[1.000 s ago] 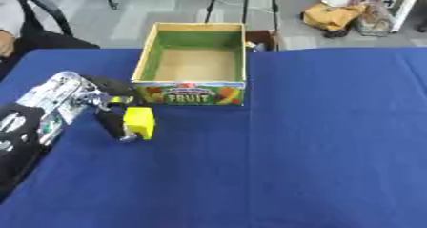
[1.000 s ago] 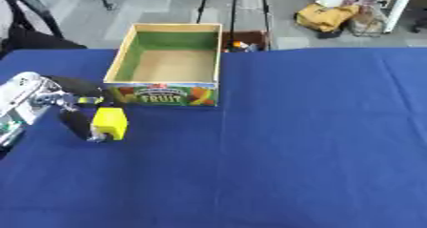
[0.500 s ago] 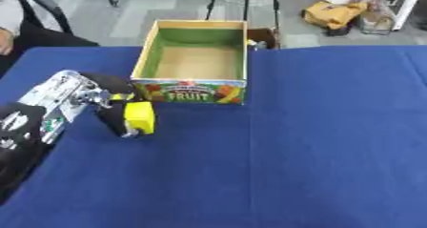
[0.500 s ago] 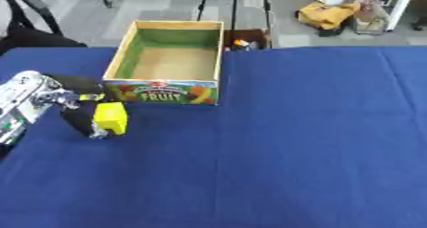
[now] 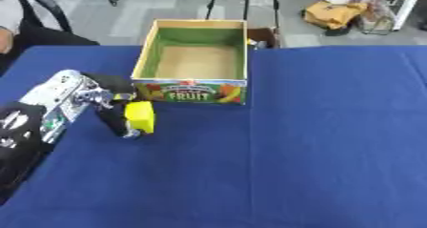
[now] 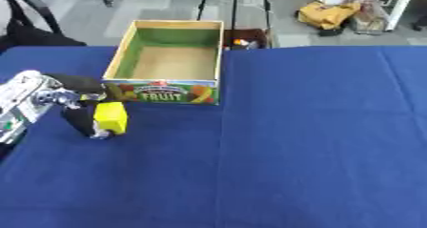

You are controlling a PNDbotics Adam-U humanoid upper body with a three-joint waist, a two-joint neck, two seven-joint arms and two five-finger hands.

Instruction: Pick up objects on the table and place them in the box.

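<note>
— Left eye view: what does the left hand have?
— A yellow block. The fingers and thumb are curled round it, pinching it from the side, and the block stands upright, at or just above the blue table; I cannot tell whether it touches the cloth.
— Where is that, next to the box?
— Just in front of the box's left corner, on the near side, close to the printed panel that reads FRUIT. Block and box are apart.
— Is anything in the box?
— Only its brown floor and green inner walls show. It sits at the far edge of the table, open at the top.
— And the arm?
— Silver and black, coming in from the left edge, low across the cloth.
— The right hand?
— It shows in neither view.
— Anything else near the box?
— Something small and orange just behind its far right corner, beyond the table edge, seen best in the right eye view.
</note>
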